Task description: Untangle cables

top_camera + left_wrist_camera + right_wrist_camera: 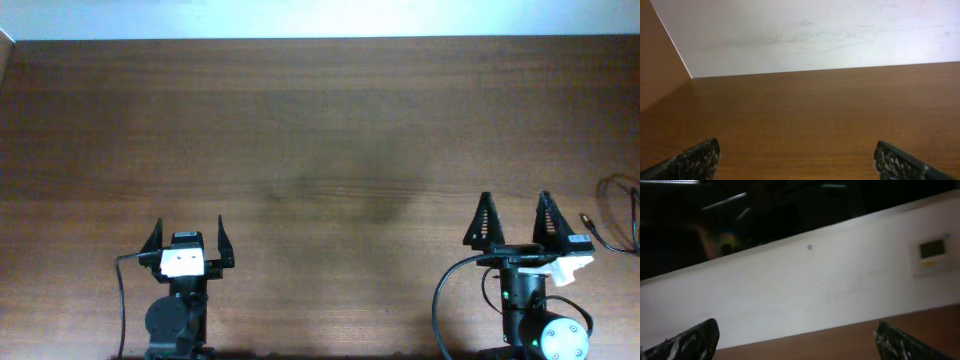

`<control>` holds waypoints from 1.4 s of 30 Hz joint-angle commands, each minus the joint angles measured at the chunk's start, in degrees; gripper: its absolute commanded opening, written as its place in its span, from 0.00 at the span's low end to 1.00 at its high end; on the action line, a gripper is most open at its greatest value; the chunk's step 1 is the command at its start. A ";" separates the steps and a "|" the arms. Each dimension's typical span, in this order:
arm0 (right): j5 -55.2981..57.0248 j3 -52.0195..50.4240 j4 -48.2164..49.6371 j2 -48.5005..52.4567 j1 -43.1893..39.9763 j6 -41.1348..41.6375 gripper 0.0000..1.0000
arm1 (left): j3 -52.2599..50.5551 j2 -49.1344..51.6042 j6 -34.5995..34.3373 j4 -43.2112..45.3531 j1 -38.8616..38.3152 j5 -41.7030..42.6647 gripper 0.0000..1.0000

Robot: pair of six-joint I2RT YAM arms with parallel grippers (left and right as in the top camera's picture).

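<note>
Overhead, cables: a thin black cord lies at the table's far right edge, only partly in the picture, and runs off that side.
Overhead, heading: the small plug end points up and left. The cord trails from it down and right, and a loop lies further up by the edge.
Overhead, room: brown wood of the table stretches from both arms to the white wall at the top.
Overhead, left gripper: released, jaws spread, nothing between them, well apart from the cord.
Overhead, right gripper: released, jaws wide and holding nothing. The plug end is just beside its right-hand jaw, not touching.
Left wrist, view: two dark fingers sit far apart in the bottom corners. There is wood ahead up to the wall, and a brown side panel closes the left.
Right wrist, view: the camera is tilted upward, the jaws parted. It shows mostly wall, a dark band above it, a small wall box at right, and a wood strip below.
</note>
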 commanded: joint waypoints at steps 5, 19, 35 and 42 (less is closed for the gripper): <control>4.90 -7.58 2.19 -8.24 0.17 -4.92 0.99 | -0.11 -0.39 0.72 -0.26 0.42 0.39 0.99; -1.73 -8.07 -4.55 -8.24 -2.58 -11.78 0.99 | -0.11 -0.39 0.72 -0.26 0.42 0.39 0.99; -11.78 -8.07 -14.56 -8.24 -10.45 -11.54 0.99 | -0.11 -0.39 0.72 -0.28 0.42 0.39 0.99; -12.20 -8.07 -20.85 -8.24 -11.26 -11.54 0.99 | -0.11 -0.39 0.74 -0.26 0.42 0.42 0.99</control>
